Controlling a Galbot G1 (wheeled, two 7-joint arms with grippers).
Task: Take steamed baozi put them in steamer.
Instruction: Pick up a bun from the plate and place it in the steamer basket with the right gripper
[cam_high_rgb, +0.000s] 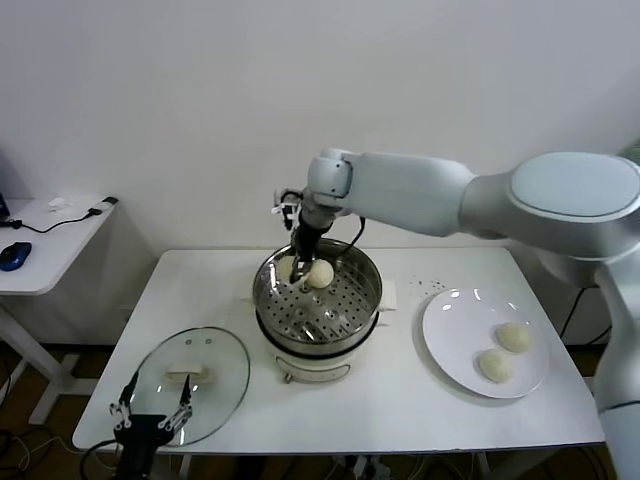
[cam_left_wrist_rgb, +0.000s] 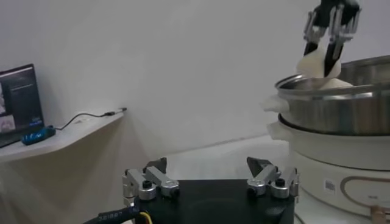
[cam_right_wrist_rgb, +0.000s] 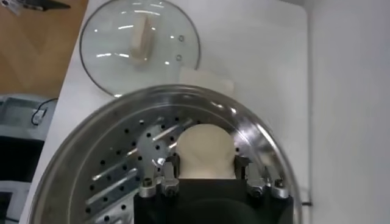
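While my right arm reaches over the pot, this is how things lie.
Right gripper: my pincer is clamped on a baozi, low inside the steamer by its far rim.
Steamer contents: a second bun on the perforated tray, just beside the held one.
Plate: two more buns.
Left gripper: fingers wide, by the glass lid.

The right claw hangs inside the steamer, gripping one baozi; another baozi sits just right of it. The plate with two baozi lies right; the glass lid lies front-left, on the table.
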